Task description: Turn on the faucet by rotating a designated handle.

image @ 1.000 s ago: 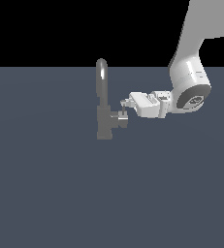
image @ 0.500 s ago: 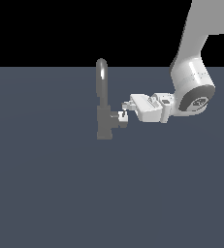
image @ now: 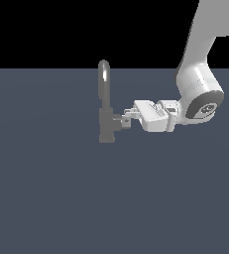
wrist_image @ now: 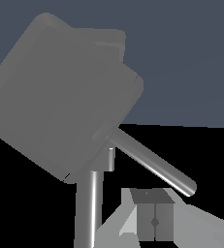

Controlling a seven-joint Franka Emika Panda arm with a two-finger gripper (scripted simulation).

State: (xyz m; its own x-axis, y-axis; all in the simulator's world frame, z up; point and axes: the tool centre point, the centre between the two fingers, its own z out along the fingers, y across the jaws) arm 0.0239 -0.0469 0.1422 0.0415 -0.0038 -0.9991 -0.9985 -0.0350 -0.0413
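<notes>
At the faucet [image: 105, 106], the hand [image: 126, 119] — fingers together — has edged closer, touching the handle [image: 119, 119].

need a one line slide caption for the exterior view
Panda gripper reaches sideways to the handle on the grey faucet base, below its arched spout.

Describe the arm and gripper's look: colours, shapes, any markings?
The arm is glossy white with rounded, tube-like links. Its wrist joint ends in a dark grey round cap bearing a small pale mark. The gripper has a boxy white body and short, light grey fingers with flat faces. No cables show.
</notes>
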